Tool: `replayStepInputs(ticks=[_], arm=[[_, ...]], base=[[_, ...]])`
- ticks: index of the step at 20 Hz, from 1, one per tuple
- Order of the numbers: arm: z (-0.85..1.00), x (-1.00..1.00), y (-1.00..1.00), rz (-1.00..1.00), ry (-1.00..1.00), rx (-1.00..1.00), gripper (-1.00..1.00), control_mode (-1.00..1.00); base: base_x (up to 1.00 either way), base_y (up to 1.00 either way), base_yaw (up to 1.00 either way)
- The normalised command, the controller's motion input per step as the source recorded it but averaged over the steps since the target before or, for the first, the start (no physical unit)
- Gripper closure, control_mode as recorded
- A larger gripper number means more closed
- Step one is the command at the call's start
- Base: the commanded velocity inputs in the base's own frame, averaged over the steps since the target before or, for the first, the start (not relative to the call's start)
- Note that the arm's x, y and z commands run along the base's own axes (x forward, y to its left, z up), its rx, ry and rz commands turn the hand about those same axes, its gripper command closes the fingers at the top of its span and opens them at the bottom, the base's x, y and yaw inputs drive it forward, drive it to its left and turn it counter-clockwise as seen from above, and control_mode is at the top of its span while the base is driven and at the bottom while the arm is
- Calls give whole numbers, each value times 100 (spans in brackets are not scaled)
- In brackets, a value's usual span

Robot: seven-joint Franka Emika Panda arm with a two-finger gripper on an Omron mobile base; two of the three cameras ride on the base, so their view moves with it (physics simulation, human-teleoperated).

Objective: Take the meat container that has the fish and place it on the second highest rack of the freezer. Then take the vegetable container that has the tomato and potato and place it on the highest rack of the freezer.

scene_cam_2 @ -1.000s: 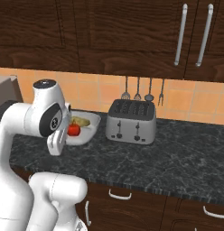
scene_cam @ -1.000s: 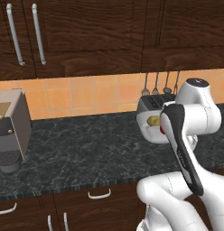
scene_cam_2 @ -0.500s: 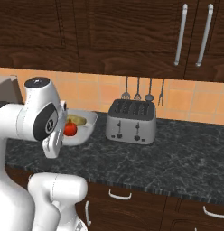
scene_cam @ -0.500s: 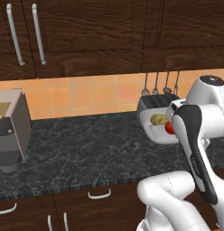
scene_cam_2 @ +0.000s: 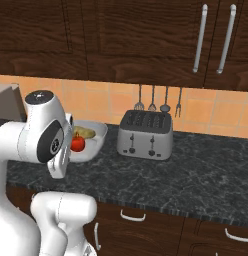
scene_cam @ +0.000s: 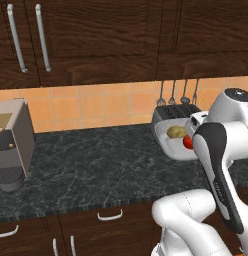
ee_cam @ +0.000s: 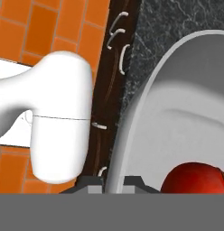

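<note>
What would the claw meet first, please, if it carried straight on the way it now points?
Nothing new: the claw is already shut on the rim of the vegetable container; further along lies probably its wall.

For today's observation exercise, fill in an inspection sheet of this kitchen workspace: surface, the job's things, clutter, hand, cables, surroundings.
Surface: dark speckled stone counter.
Job's things: shallow white vegetable container lifted above the counter, carrying a red tomato and a yellowish potato.
Clutter: silver four-slot toaster; grey coffee machine at the counter's far left.
Hand: hand shut on the container's rim, seen in the hand view.
Cables: nothing seen.
Surroundings: dark wooden wall cabinets with metal handles, orange tiled backsplash, hanging metal utensils, drawers below.
</note>
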Motion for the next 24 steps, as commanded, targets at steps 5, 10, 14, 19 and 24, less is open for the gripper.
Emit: replayStepInputs(ticks=[5, 10, 14, 19, 24], arm=[[0, 0, 0, 0, 0, 0, 100, 100], [0, 0, 0, 0, 0, 0, 100, 100], [0, 0, 0, 0, 0, 0, 100, 100], [0, 0, 0, 0, 0, 0, 100, 100], [0, 0, 0, 0, 0, 0, 100, 100]], base=[[-66, -41, -1], [-54, -48, -57], [0, 0, -100], [0, 0, -100], [0, 0, -100]])
